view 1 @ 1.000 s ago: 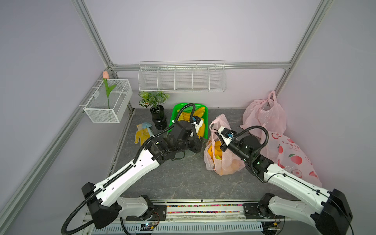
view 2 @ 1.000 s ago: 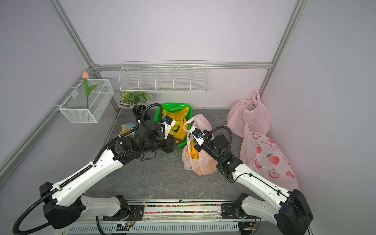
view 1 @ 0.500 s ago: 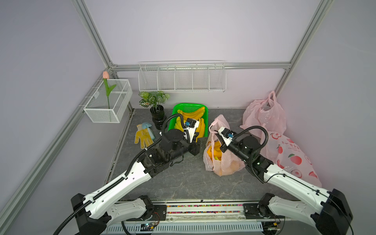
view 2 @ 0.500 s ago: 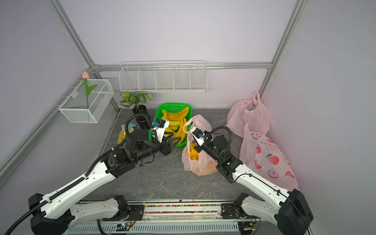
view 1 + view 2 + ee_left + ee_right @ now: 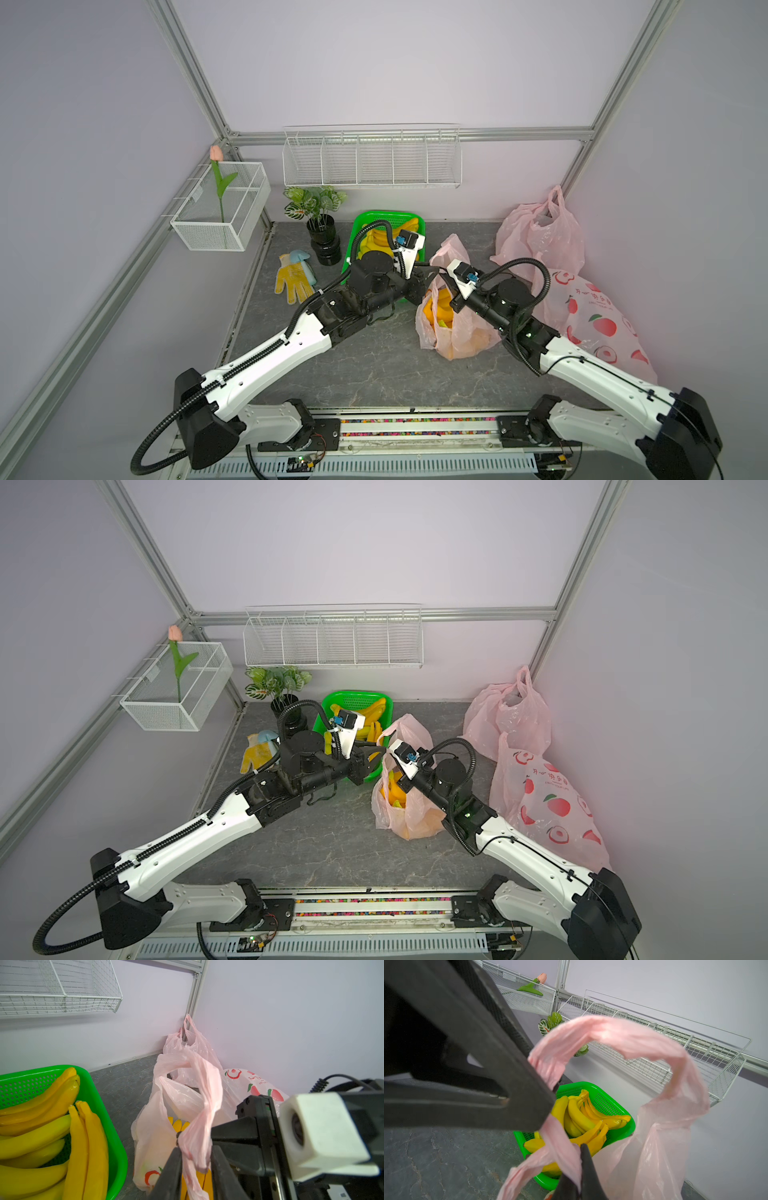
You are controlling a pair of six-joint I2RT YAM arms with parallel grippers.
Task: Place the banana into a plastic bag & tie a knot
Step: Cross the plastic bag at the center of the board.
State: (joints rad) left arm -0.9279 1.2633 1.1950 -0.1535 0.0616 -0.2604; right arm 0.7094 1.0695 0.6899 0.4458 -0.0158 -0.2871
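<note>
The pink plastic bag (image 5: 461, 332) stands on the grey floor in both top views, with yellow bananas (image 5: 440, 307) inside it. Its two handles rise from the mouth. In the left wrist view my left gripper (image 5: 196, 1167) is closing on one twisted handle (image 5: 205, 1105), which is bunched between its fingers. My right gripper (image 5: 578, 1180) is shut on the other handle strand. The two grippers meet just above the bag's mouth, left gripper (image 5: 432, 272) beside right gripper (image 5: 449, 286). More bananas (image 5: 374, 245) lie in the green basket (image 5: 357, 232) behind the left gripper.
Two more pink bags sit in the back right corner, one plain (image 5: 540, 237) and one with a peach print (image 5: 590, 316). A potted plant (image 5: 320, 232) and a yellow glove (image 5: 293, 278) lie left of the basket. A wire shelf (image 5: 370, 162) hangs on the back wall.
My left arm has moved a little up and sideways beside the bag's mouth, and its jaws have narrowed around a handle. The right arm has held still on its handle.
</note>
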